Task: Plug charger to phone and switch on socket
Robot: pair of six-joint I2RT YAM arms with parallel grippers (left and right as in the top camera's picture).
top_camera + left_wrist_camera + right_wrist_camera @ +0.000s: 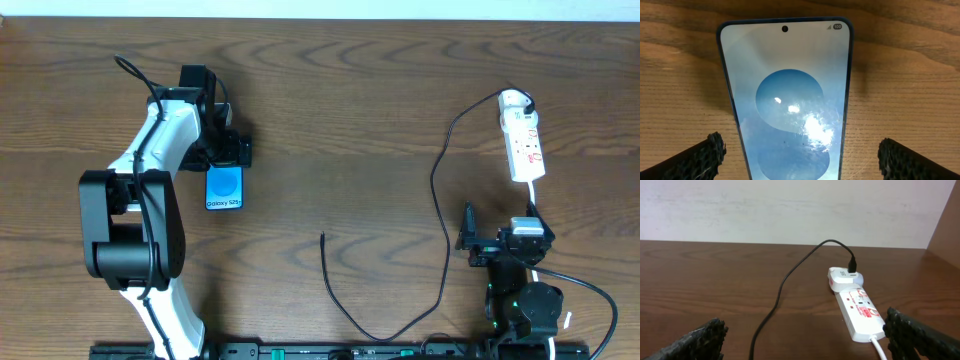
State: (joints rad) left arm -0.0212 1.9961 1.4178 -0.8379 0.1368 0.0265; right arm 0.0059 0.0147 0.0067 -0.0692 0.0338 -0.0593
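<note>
The phone (225, 188) lies flat at the left of the table, blue screen up, and fills the left wrist view (787, 100). My left gripper (226, 148) (800, 157) is open, its fingers either side of the phone's far end without touching it. The charger cable (438, 215) runs from a white adapter in the socket strip (524, 148) down and round to a loose tip (322, 236) mid-table. In the right wrist view the strip (858, 311) and cable (780, 292) lie ahead. My right gripper (490, 242) (805, 337) is open and empty near the strip's cord end.
The strip's white cord (533, 195) (879, 347) runs back towards the right arm. The right arm's thick black cable (590, 290) loops at the front right. A pale wall (790, 210) bounds the table's far edge.
</note>
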